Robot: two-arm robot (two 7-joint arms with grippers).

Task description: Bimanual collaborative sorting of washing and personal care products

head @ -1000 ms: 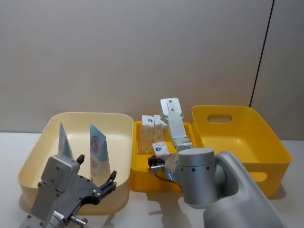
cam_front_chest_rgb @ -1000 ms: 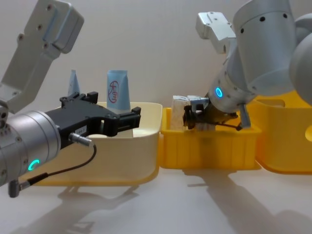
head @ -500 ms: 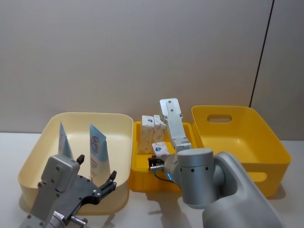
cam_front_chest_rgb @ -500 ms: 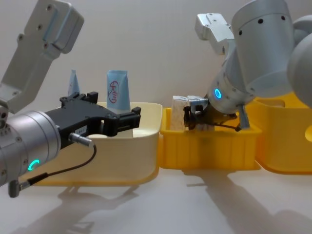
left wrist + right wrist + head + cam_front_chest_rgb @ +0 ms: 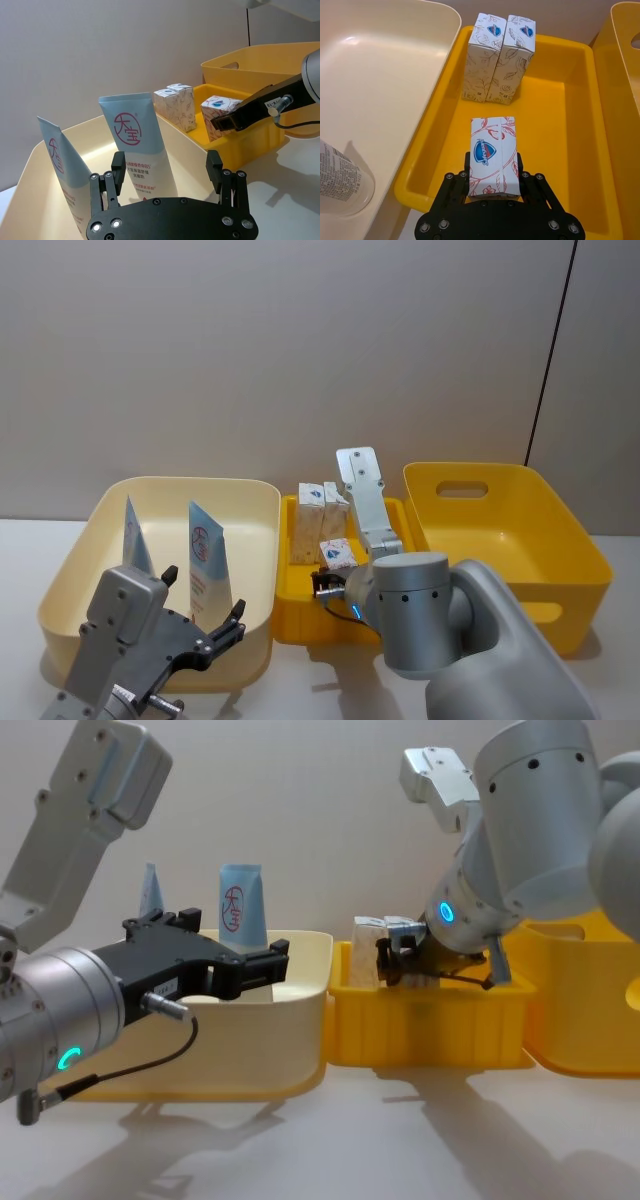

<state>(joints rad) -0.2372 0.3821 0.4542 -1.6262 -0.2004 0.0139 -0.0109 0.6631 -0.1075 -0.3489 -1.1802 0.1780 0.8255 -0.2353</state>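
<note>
The right gripper (image 5: 493, 162) is clamping a red-printed carton (image 5: 493, 142) upright inside the small yellow bin (image 5: 547, 125), at 6 o'clock from two beige cartons (image 5: 499, 55). It is barely shifting from a second ago. The left gripper (image 5: 166, 160) is hovering wide open and empty at 6 o'clock of the blue tubes (image 5: 135, 140), which are standing in the cream bin (image 5: 240, 490).

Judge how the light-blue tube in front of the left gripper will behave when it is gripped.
The squeeze tube stands tall on a small base in the cream bin, so a nudge would probably tip it. Its flat body likely yields when the open left gripper closes.
</note>
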